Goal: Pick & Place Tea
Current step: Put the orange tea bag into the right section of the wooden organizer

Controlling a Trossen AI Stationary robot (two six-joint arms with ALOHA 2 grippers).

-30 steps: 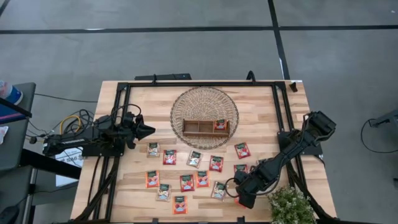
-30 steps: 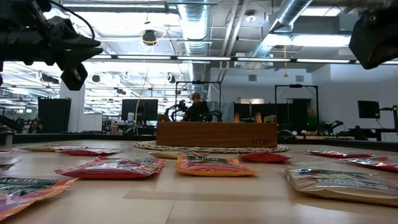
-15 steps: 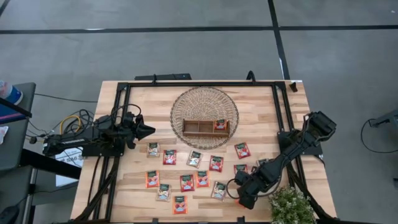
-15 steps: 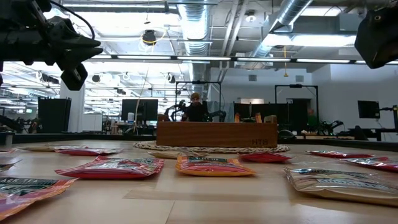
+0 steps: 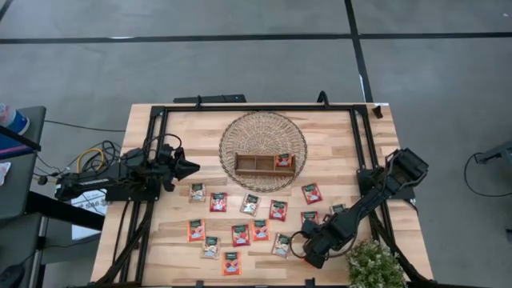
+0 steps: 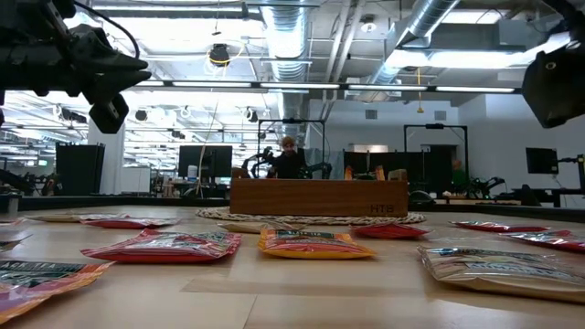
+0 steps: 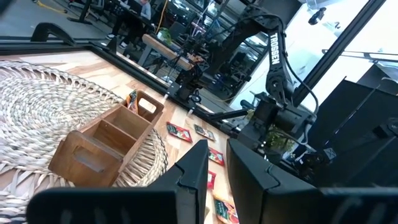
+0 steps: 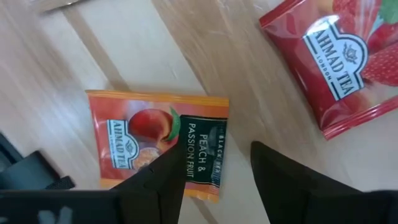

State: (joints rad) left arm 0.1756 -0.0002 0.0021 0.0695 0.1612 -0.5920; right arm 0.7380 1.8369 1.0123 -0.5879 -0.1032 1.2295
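Several tea sachets point(image 5: 240, 216), red, orange and pale, lie flat on the wooden table. One more sits in the right compartment point(image 5: 282, 160) of the wooden tray point(image 5: 254, 163), which rests on the round wicker basket point(image 5: 264, 128). My right gripper point(image 5: 308, 254) point(image 8: 217, 149) points down near the front edge, open. It hovers over the end of an orange peach sachet point(image 8: 155, 143), with a red sachet point(image 8: 336, 56) beside it. My left gripper point(image 5: 190, 168) point(image 7: 216, 146) waits level at the table's left, its fingers a narrow gap apart and holding nothing.
A potted plant point(image 5: 372, 264) stands at the front right corner, close beside my right gripper. Black frame rails point(image 5: 362, 144) run along the table's sides and back. A person point(image 6: 289, 155) sits in the room beyond the table.
My right gripper has sunk toward the sachets near the table's front edge and has shifted slightly toward the left. No sachet has moved.
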